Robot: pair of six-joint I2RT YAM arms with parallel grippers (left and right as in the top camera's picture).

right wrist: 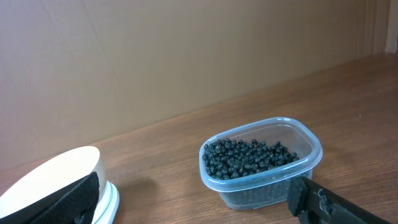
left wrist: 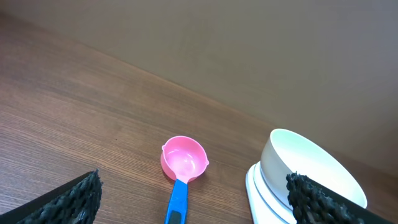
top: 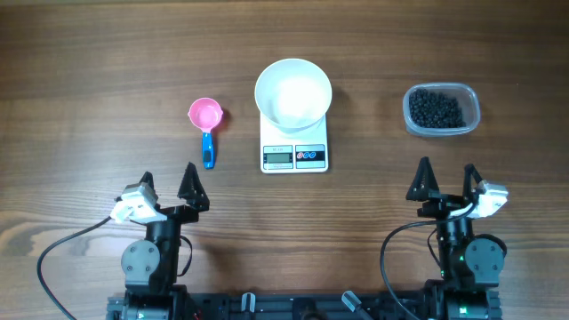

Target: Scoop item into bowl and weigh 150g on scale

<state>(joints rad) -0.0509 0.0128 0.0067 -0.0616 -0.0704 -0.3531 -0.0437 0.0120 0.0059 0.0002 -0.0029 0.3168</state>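
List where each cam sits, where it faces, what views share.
Overhead: above table, straight down; scoop, bowl on scale, tub of black beads; left gripper and right gripper open at bottom.
Left wrist: behind left gripper, low, facing forward; scoop, bowl; own fingers in bottom corners.
Right wrist: behind right gripper, low, facing forward; tub, bowl; own fingers below.
Shared: bowl and scale, all three.

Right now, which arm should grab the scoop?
Left. The pink scoop lies straight ahead of the open left gripper; the right gripper faces the clear tub of black beads.
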